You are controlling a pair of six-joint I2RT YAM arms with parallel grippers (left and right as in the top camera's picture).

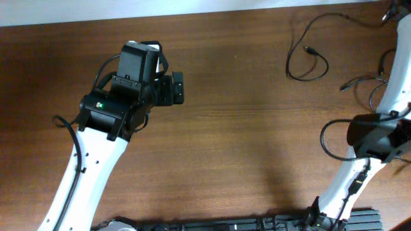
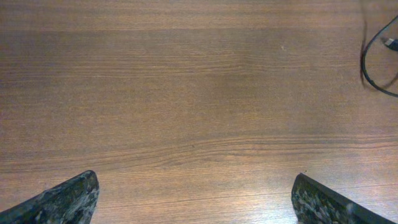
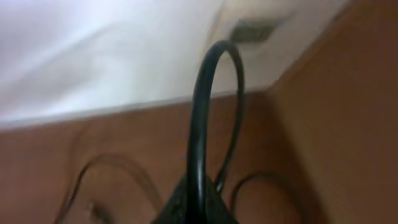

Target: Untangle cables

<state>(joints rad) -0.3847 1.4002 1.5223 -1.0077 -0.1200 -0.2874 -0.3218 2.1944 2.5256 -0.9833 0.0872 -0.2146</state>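
Two left fingers (image 2: 62, 200) spread wide above table (image 2: 199, 93), right fingers (image 3: 185, 210) clamping black cable (image 3: 198, 112), seen only in right wrist view

Thin black cables (image 1: 288, 64) lie loosely looped at far right, one apparently lifted.

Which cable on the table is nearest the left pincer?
The looped black cable with its plug curled inside, leftmost of the cables and nearest the left pincer.
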